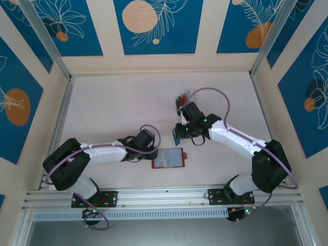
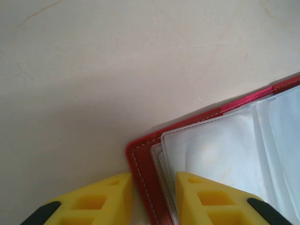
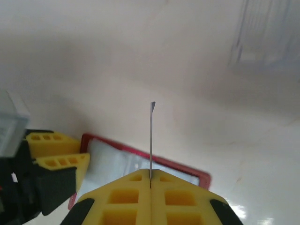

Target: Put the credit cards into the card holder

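Note:
The red card holder [image 1: 169, 159] lies open on the table near the front, its clear sleeves facing up. My left gripper [image 1: 151, 150] is at its left edge. In the left wrist view the gripper [image 2: 152, 180] stands a little open and straddles that edge of the holder [image 2: 140, 171]. One finger is over the sleeves and the other is outside the red cover. My right gripper [image 1: 180, 134] hovers just behind the holder, shut on a blue credit card [image 1: 176, 136]. The card shows edge-on [image 3: 151, 136] above the holder [image 3: 110, 164], rising from the shut jaws [image 3: 151, 176].
A clear plastic tray [image 1: 188, 96] stands at the back right of the work area with a red card [image 1: 182, 98] in it. Aluminium rails run along the front and both sides. The left gripper [image 3: 56, 150] appears at the left of the right wrist view.

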Robot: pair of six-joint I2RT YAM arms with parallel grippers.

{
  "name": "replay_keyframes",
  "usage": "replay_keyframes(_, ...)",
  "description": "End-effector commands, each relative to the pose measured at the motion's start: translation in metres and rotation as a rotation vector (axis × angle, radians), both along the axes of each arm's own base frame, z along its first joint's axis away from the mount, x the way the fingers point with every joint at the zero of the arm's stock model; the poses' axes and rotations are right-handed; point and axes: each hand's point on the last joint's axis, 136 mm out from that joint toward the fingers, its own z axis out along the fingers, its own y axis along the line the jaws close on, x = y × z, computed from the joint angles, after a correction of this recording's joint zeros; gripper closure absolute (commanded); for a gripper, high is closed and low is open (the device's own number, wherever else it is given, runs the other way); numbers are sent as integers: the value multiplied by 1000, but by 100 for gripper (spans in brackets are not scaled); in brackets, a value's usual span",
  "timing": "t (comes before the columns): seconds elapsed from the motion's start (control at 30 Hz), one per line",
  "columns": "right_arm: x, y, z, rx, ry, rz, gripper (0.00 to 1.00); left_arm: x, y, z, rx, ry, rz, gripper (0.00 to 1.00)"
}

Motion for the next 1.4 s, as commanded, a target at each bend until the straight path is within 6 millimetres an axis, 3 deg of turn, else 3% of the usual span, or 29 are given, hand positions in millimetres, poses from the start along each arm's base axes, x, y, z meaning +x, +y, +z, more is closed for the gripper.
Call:
replay_keyframes(0.0, -13, 29, 13, 245, -7, 3, 100, -21, 12, -24, 75, 66, -35, 72)
replay_keyframes(0.33, -29, 28, -2, 455, -4, -94, 100, -23, 14, -26, 90, 76, -39, 76)
replay_keyframes(0.6, -33, 34, -21, 440, 20, -111, 100, -23, 15, -26, 93, 76, -41, 78)
replay_keyframes(1.37, -41, 24, -61, 336, 36, -163, 100, -23, 15, -24, 98, 78, -44, 79)
